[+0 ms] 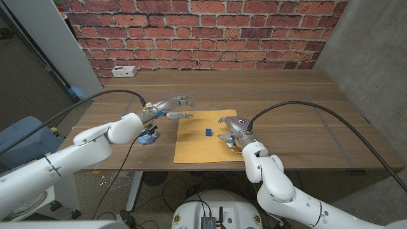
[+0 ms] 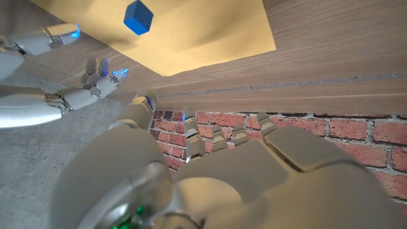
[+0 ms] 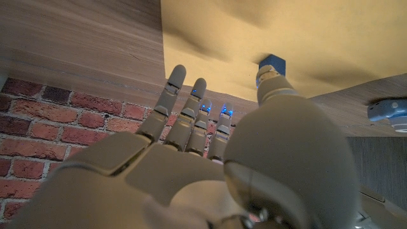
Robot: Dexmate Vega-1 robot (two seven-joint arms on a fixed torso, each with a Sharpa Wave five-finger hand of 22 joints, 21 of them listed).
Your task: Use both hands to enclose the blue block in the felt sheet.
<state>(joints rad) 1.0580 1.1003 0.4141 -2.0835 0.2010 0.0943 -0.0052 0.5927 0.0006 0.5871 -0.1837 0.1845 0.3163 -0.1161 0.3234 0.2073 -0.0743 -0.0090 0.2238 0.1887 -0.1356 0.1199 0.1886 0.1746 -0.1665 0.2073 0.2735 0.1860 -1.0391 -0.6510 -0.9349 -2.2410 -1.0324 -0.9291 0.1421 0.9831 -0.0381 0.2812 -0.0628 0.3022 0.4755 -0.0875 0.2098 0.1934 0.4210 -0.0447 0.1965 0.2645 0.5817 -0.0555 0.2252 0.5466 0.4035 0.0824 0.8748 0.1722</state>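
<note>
1. The felt (image 1: pixel 205 136), a tan-yellow sheet, lies spread flat on the table (image 1: pixel 286 95), and nothing wraps it around anything.
2. The block (image 1: pixel 208 131), small and blue, sits on the felt near its middle, uncovered; it also shows on the felt in the left wrist view (image 2: pixel 138 16) and just past the thumb tip in the right wrist view (image 3: pixel 272 63).
3. No container with contents can be made out. No brand, label or writing is readable in any view.
4. The left hand (image 1: pixel 170 109) is at the felt's far left corner, fingers spread and reaching toward the sheet. It holds nothing; no fingertip touches the felt's edge.
5. The right hand (image 1: pixel 233 130) is at the felt's right edge, over the sheet, with its fingers (image 3: pixel 185 113) apart and extended toward the block. It holds nothing, and I cannot tell if it touches the felt.
6. The block lies between the two hands, clear of both.
7. A small bluish object (image 1: pixel 148 137) lies on the table just left of the felt, under the left forearm; what it is cannot be told.
8. A white power strip (image 1: pixel 124 71) lies at the table's far left corner, before the brick wall (image 1: pixel 210 25).
</note>
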